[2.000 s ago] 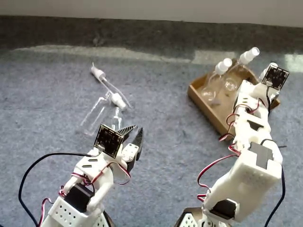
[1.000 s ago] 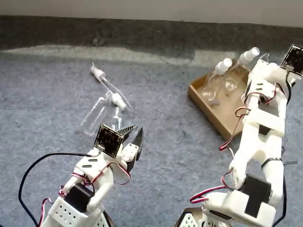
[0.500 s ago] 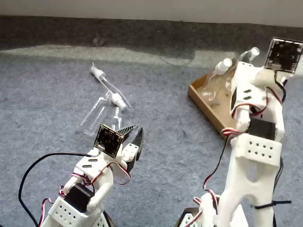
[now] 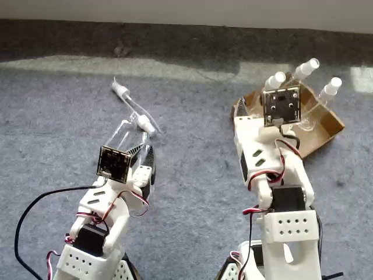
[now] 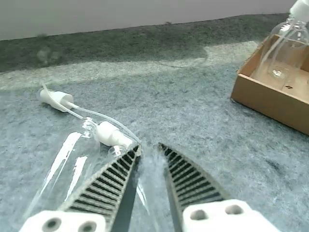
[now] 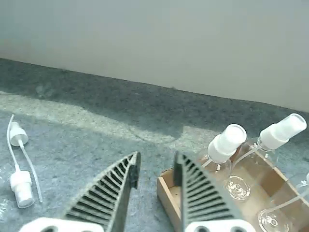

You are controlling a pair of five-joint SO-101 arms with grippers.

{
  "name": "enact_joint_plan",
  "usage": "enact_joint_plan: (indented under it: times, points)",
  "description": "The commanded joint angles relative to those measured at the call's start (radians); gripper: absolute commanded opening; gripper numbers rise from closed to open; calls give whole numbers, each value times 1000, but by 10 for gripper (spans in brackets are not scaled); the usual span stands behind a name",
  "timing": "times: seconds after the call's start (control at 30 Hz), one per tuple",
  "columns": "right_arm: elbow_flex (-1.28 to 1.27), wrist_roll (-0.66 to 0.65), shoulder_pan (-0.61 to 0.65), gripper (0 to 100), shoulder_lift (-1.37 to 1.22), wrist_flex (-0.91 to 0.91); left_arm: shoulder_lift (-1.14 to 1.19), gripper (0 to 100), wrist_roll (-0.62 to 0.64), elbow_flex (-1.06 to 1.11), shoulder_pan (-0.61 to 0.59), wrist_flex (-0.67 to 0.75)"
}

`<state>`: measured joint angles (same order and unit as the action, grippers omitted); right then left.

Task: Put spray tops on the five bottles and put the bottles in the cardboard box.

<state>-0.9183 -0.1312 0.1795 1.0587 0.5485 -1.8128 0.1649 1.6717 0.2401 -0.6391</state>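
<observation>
L claw (image 5: pixel 149 147) shut, empty, just beside uncapped clear bottle (image 5: pixel 67 162) lying on counter (image 4: pixel 198 151), left. Prob lining up grab for capping. Two loose spray tops (image 5: pixel 112 135) near it. R claw (image 6: pixel 154 164) closing, empty, over cardboard box (image 4: pixel 320 131), far right. Three capped bottles (image 4: pixel 274 81) stand inside.

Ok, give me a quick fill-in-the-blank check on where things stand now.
The cardboard box holds ___ bottles with spray tops.
___ loose spray tops lie on the carpet.
The clear bottle by the left gripper lies on its ___.
The right gripper is closing and ___.
Missing: three; two; side; empty.
</observation>
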Motion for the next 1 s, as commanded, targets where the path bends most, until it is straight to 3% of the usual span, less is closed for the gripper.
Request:
enact_joint_plan:
  times: [0.0, 0.17, 0.23, 0.47, 0.63, 0.97]
  points:
    - [12, -9, 39, 25, 51, 7, -12, 7, 5, -71, -127, 0]
    - [12, -9, 53, 26, 51, 128, -12, 7, 9, -147, -387, -2]
    - [13, -9, 76, 26, 51, 153, -12, 7, 11, -156, -437, 3]
    - [56, -9, 243, 30, -48, 294, -12, 5, 5, -160, -466, 5]
    - [153, -9, 318, 31, -255, 348, -12, 5, 12, -150, -576, 84]
    - [458, 226, 464, 32, -720, 355, -12, 7, 12, -150, -595, 92]
